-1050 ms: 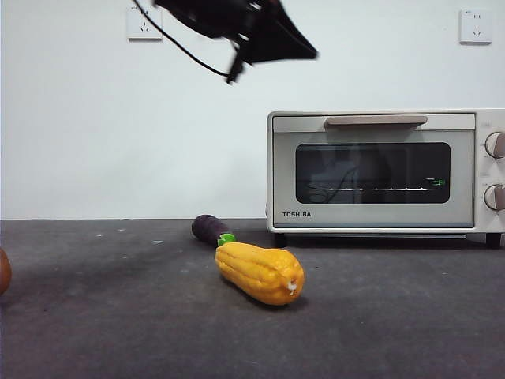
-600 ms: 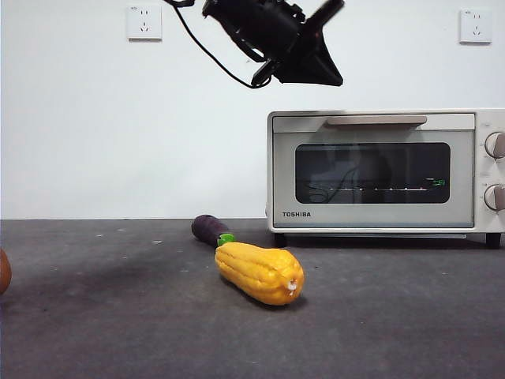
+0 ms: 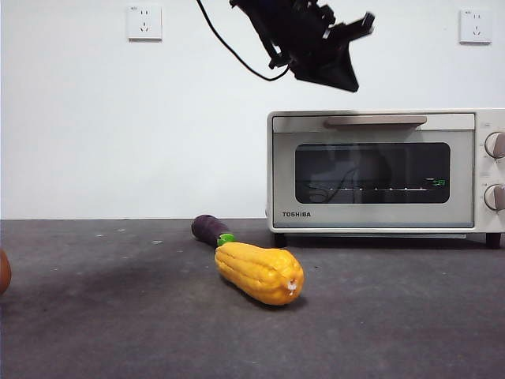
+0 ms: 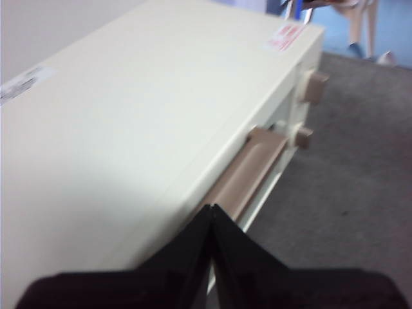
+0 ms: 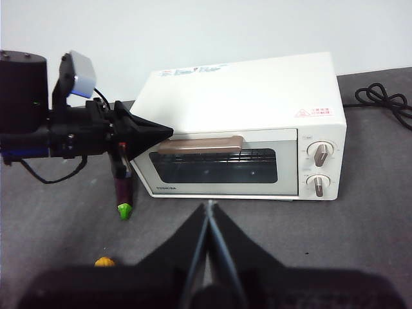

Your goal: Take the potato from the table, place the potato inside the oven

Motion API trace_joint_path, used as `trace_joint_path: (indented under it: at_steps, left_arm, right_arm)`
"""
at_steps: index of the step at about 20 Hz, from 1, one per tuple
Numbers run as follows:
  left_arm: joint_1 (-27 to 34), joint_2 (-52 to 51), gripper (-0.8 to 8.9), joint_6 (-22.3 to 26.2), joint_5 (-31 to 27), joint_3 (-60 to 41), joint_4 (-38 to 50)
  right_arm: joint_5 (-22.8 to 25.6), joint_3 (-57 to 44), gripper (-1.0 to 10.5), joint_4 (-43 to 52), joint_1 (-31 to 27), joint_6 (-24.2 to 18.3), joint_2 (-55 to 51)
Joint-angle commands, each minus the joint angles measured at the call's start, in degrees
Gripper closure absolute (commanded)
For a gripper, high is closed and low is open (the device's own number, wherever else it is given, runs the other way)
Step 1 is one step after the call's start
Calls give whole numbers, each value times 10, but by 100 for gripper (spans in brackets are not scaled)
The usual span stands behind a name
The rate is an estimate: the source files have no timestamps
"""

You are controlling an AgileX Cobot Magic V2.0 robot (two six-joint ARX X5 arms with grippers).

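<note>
Orange-brown sliver at the far left edge of the front view: one potato (image 3: 3, 271), mostly cut off by the frame, sitting on the dark grey table (image 3: 118, 332). Well apart to its right, one purple eggplant (image 3: 211, 230) with a green cap lies on the table, its cap end touching or just beside one bumpy yellow corn (image 3: 259, 272) that sits nearer the camera. Two white wall sockets, one upper left (image 3: 144, 22), one upper right (image 3: 475, 26).

Left gripper (image 3: 341, 59) hangs high in the front view, above the oven's top left part, not touching it, black cable trailing up and left. Its jaws are pressed together with nothing between them; the left wrist view shows them as one closed black wedge over the oven's cream top edge, just beside the beige handle (image 4: 248, 170).

One oven (image 3: 379, 170) on the right, cream-white, TOSHIBA on the front, door closed, dark glass, wire rack visible inside. Two round knobs (image 3: 495, 145) at its right end, one above the other.

Right gripper (image 5: 210, 212) is held back from the oven front, above the table, jaws together and empty. The right wrist view also shows one black power cord (image 5: 385, 103) coiled on the table beside the oven.
</note>
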Motion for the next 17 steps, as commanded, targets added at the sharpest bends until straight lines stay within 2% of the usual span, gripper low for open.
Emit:
trace_joint_path:
  at_steps: [1, 17]
  left_arm:
    - [3, 22, 820, 20, -3, 3, 6]
    - [11, 44, 821, 44, 4, 3, 17]
  right_arm:
    - [0, 2, 946, -1, 0, -4, 0]
    - [0, 2, 946, -1, 1, -9, 0]
